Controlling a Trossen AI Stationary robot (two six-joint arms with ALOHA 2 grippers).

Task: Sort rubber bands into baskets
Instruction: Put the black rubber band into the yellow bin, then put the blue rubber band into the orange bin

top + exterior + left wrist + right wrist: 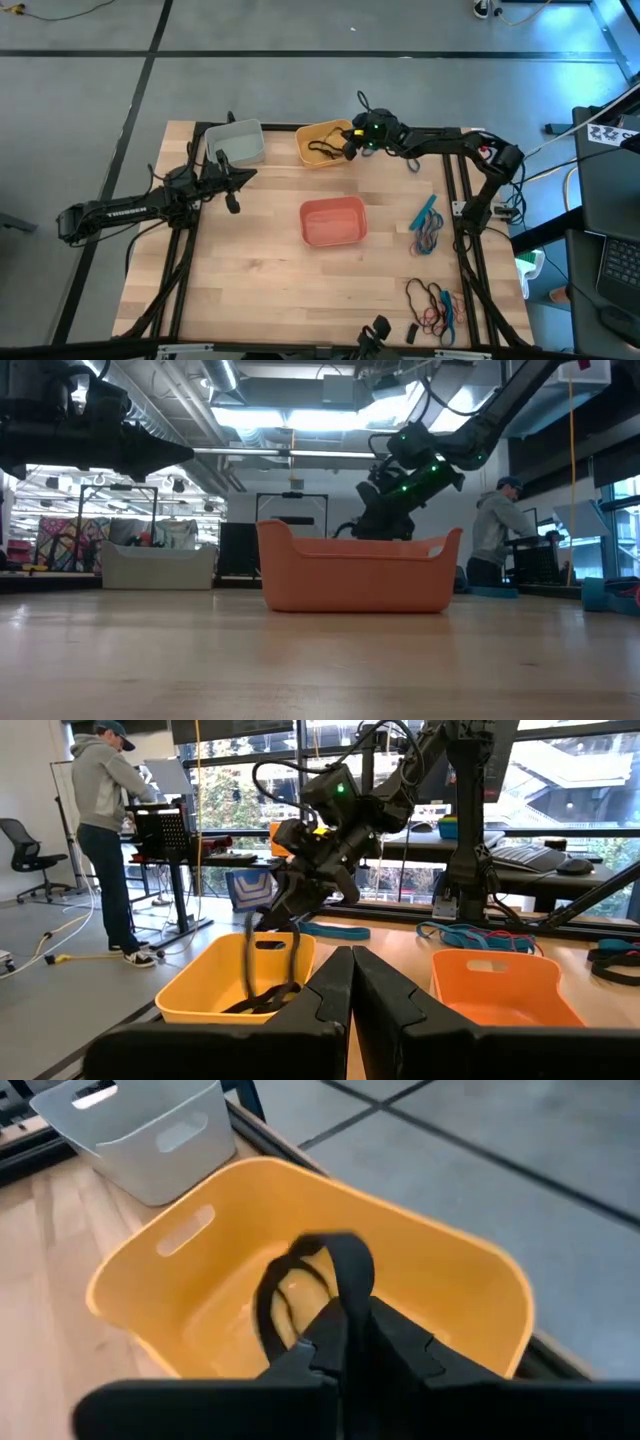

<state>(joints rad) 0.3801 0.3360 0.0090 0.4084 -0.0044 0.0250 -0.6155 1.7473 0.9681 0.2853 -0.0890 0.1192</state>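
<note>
Three baskets stand on the table: a grey-white one [237,142] at the far left, a yellow one [322,143] beside it, and a salmon one [333,221] in the middle. My right gripper [350,146] hangs over the yellow basket, shut on a black rubber band [250,955]. Loose blue, black and red rubber bands lie at the table's right [428,226] and near right [435,305]. My left gripper [352,990] waits shut, level, near the grey-white basket at the table's left [232,188]. My right gripper pinches the upper part of the black rubber band's loop [347,1285] between its two fingers. The fingers slant down from the table's right side. The band hangs slack below them, and its lower end [268,1000] lies inside the yellow basket.
A person stands at a desk in the room beyond the table [105,830]. The right arm's frame and cables run along the table's right edge [470,210]. Bare wood shows in front of the salmon basket [300,290].
</note>
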